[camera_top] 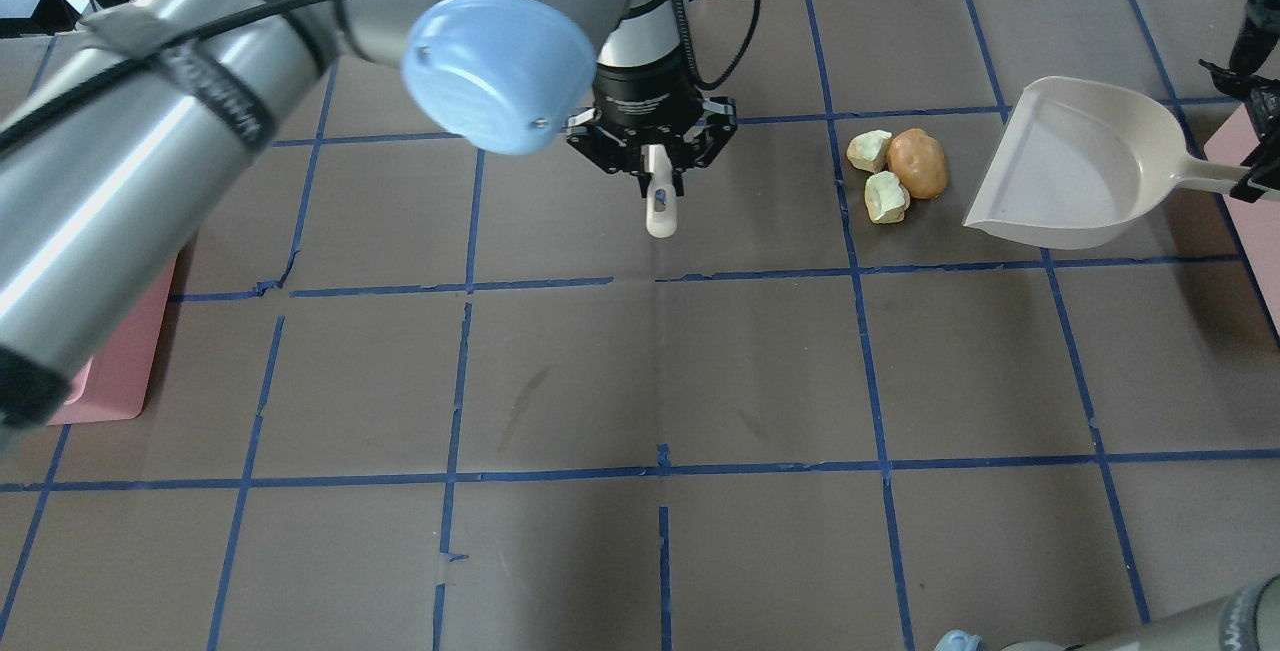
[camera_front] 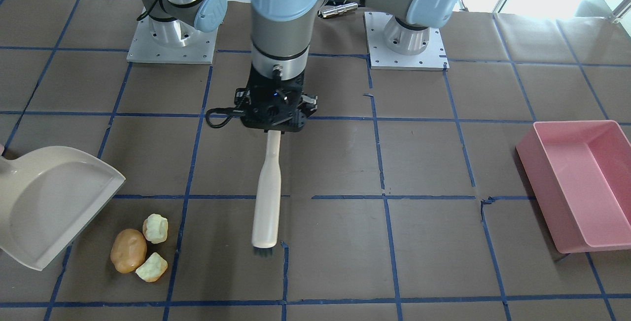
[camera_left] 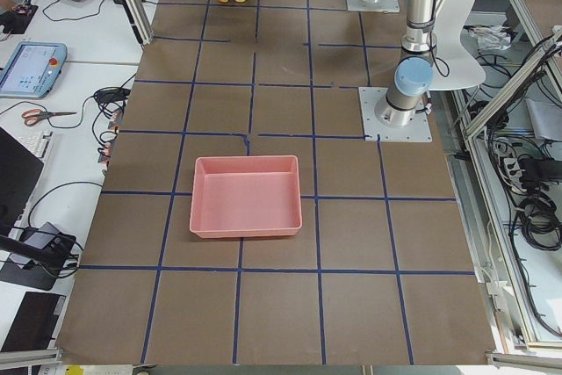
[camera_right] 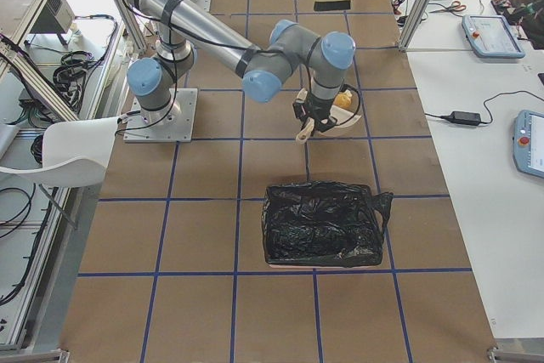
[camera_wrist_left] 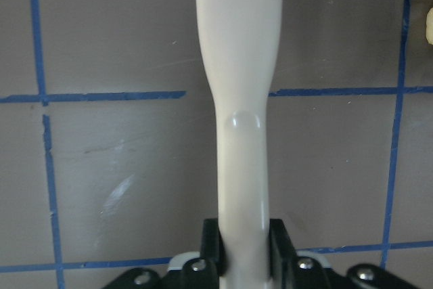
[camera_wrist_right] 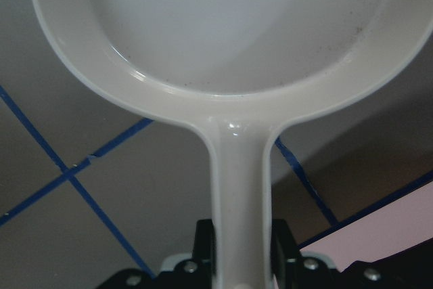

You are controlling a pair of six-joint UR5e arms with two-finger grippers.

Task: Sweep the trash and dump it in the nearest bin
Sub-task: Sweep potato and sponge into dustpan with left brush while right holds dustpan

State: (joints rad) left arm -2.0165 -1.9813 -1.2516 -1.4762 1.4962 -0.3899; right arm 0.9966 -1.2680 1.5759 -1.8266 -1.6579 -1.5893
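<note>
The trash lies together on the table: a brown potato-like oval (camera_front: 128, 250) (camera_top: 918, 163) and two pale yellow-green chunks (camera_front: 155, 228) (camera_front: 151, 267). My left gripper (camera_front: 273, 131) (camera_wrist_left: 243, 262) is shut on the handle of a cream brush (camera_front: 267, 193) (camera_wrist_left: 240, 99), bristles down, to the side of the trash. My right gripper (camera_wrist_right: 240, 262) (camera_top: 1266, 186) is shut on the handle of a beige dustpan (camera_front: 49, 202) (camera_top: 1070, 166), whose open mouth faces the trash from the other side. The bin (camera_right: 323, 266) shows a pale-pink rim under a black bag.
A large pink tray (camera_front: 581, 183) (camera_left: 246, 195) sits on the table towards my left side. The arm bases stand on metal plates (camera_front: 170, 47) at the robot's side of the table. Blue tape lines grid the brown table.
</note>
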